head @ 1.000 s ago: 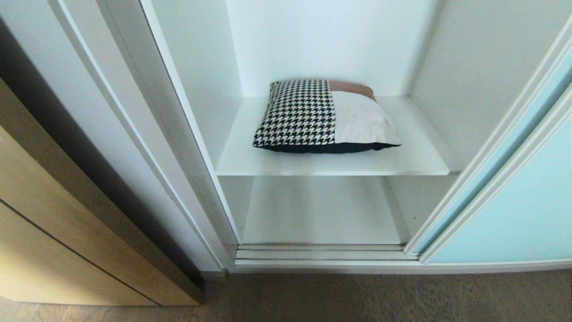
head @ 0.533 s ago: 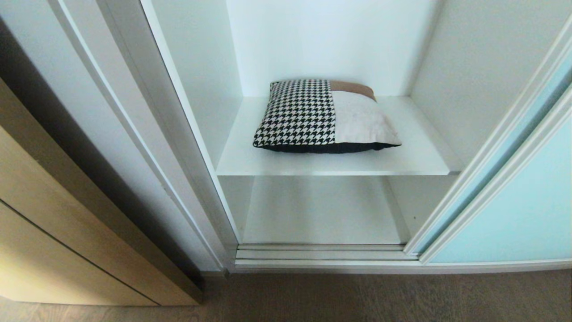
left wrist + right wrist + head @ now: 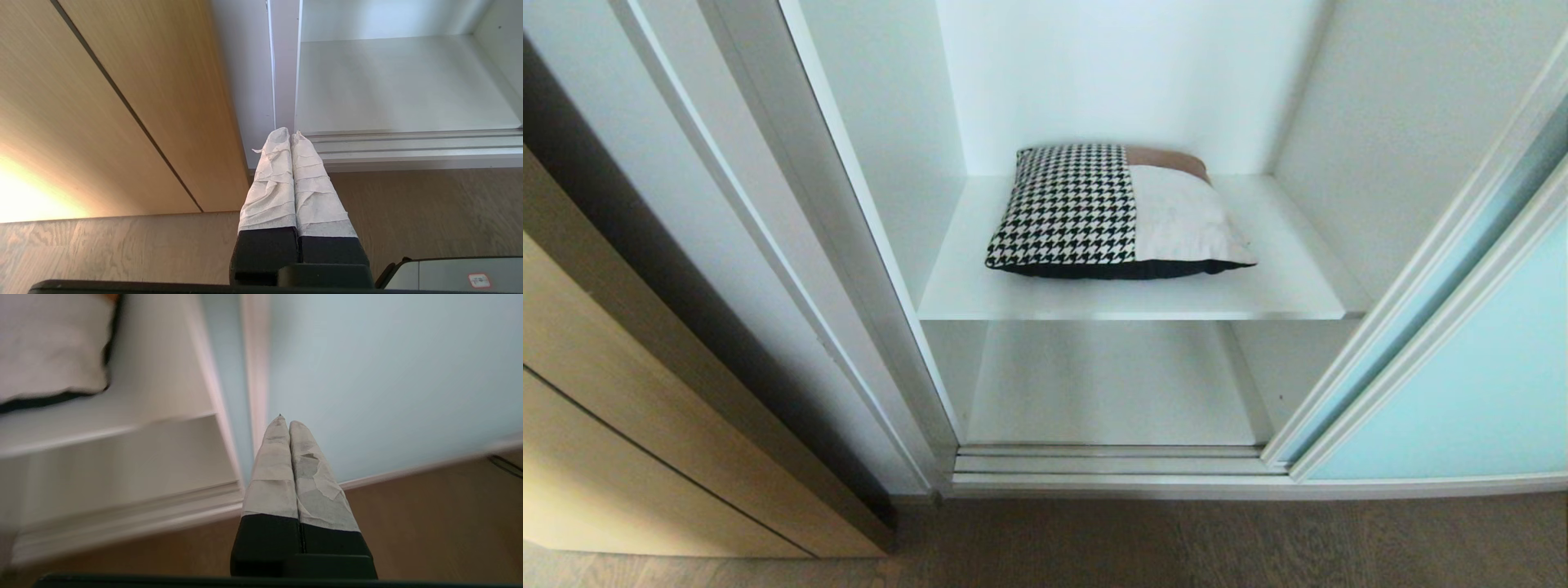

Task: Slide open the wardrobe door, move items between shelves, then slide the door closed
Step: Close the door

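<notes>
The pale aqua sliding wardrobe door (image 3: 1462, 384) (image 3: 388, 375) stands pushed to the right, leaving the wardrobe open. A patchwork cushion (image 3: 1115, 211) (image 3: 49, 347) lies flat on the upper white shelf (image 3: 1290, 286). Below it the lower shelf (image 3: 1111, 384) (image 3: 400, 81) holds nothing. Neither arm shows in the head view. My right gripper (image 3: 284, 421) is shut and holds nothing, above the floor, pointing at the door's left frame edge (image 3: 255, 375). My left gripper (image 3: 290, 132) is shut and holds nothing, low over the floor before the wardrobe's left post (image 3: 284, 61).
A light wooden cabinet front (image 3: 629, 425) (image 3: 122, 102) stands left of the wardrobe. Silver floor tracks (image 3: 1111, 461) (image 3: 408, 147) run along the wardrobe's foot. Wood floor (image 3: 1176, 539) lies in front. A dark cable (image 3: 506, 465) lies on the floor at the door's foot.
</notes>
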You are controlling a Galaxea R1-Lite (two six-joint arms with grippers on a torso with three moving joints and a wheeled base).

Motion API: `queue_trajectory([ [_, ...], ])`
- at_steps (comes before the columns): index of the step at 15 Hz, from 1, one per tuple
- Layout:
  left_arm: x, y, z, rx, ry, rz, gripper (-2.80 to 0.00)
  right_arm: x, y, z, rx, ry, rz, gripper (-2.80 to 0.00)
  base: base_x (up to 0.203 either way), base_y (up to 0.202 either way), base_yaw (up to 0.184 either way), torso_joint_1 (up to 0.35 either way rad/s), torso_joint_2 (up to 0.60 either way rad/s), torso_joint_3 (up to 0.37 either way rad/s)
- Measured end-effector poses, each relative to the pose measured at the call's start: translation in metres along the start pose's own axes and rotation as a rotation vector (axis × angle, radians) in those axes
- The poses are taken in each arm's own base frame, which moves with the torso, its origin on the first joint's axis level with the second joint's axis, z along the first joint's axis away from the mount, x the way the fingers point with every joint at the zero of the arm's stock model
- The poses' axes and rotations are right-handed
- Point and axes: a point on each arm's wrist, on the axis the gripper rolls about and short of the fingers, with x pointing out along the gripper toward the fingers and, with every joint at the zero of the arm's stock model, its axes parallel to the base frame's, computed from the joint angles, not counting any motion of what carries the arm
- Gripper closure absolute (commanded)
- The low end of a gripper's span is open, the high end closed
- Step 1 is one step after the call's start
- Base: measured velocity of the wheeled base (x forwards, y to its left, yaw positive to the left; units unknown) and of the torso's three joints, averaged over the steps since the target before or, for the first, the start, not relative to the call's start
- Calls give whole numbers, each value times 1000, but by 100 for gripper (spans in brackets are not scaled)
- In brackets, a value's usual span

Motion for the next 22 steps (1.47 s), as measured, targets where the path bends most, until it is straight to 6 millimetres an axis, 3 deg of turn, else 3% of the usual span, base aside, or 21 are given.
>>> queue_trajectory([
  [5, 0, 0, 0, 0, 0, -1, 0, 22, -21, -11, 64, 78, 196, 0, 0, 0, 0, 0, 0, 0],
  [12, 0, 0, 0, 0, 1, 0, 0, 52, -39, -12, 139, 120, 236, 0, 0, 0, 0, 0, 0, 0],
  [22, 0, 0, 0, 0, 0, 0, 0, 93, -42, -16, 273, 185, 287, 0, 0, 0, 0, 0, 0, 0],
])
